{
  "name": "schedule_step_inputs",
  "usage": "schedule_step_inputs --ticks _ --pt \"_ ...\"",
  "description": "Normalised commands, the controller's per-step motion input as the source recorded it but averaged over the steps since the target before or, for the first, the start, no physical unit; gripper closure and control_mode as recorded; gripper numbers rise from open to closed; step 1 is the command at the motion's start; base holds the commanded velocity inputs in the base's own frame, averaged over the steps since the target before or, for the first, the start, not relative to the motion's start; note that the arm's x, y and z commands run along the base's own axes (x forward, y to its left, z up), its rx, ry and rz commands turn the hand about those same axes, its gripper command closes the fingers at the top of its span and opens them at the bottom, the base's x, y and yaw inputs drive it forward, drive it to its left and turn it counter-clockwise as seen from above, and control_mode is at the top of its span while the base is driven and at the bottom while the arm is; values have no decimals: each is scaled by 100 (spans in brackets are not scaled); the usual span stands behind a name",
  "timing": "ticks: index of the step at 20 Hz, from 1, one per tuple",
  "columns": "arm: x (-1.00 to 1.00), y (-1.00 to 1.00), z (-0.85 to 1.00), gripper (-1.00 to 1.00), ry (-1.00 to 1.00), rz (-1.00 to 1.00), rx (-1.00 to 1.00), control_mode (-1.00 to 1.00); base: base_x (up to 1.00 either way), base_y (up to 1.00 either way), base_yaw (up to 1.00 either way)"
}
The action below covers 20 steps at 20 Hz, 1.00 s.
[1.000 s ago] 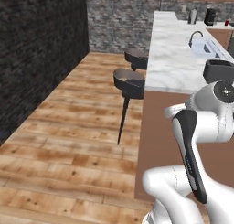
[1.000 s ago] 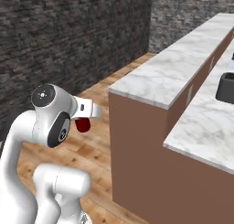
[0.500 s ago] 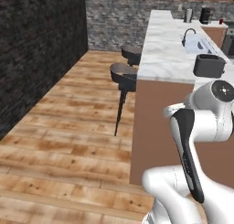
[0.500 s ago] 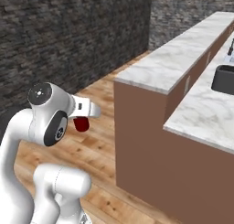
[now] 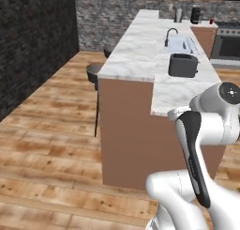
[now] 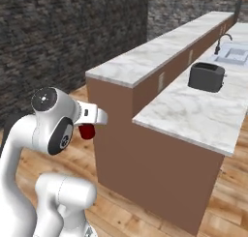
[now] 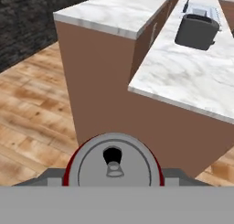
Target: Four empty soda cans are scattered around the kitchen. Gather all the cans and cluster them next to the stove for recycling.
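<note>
Cans like this red one [image 7: 113, 166] I judge to be nearly weightless, thin-walled and smooth, so I expect it to dent under a hard squeeze and to slide in a loose one. My claw [image 7: 113, 184] is closed on it across the round body just under the rim, which I think is the right place: the wall is stiffest near the top, and the silvery lid with its tab faces the hand camera squarely. I would keep the squeeze light and the can upright while the base drives.

The can is off the floor, carried in front of the arm, near the brown end wall of the marble tabletop [image 7: 192, 77] and well apart from the stove [image 5: 227, 43], which stands at the far right end of the kitchen.

From the hand camera I get the lid and a thin red edge on each side, but nothing of the can's side wall. The right base camera gives me that: a dark red shape [image 6: 87, 131] hanging just below the white hand, left of the island's near end. The left base camera gives me the route instead: the toaster [image 5: 183, 65] on the lower tabletop, the sink [image 5: 180, 42] beyond it, and the stove past that, with what looks like another small red can [image 5: 211, 21] on the far counter just beside it, too small to be sure.
</note>
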Motion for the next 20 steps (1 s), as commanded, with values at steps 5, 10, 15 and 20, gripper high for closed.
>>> schedule_step_inputs --ticks 5,10,15,20 --pt "0 0 0 100 0 0 0 100 -27 -77 -4" --pt "0 0 0 100 0 0 0 100 -25 -87 -1" --pt "0 0 0 100 0 0 0 100 -26 -93 -1" --pt "0 0 0 100 0 0 0 100 -29 -89 -10"
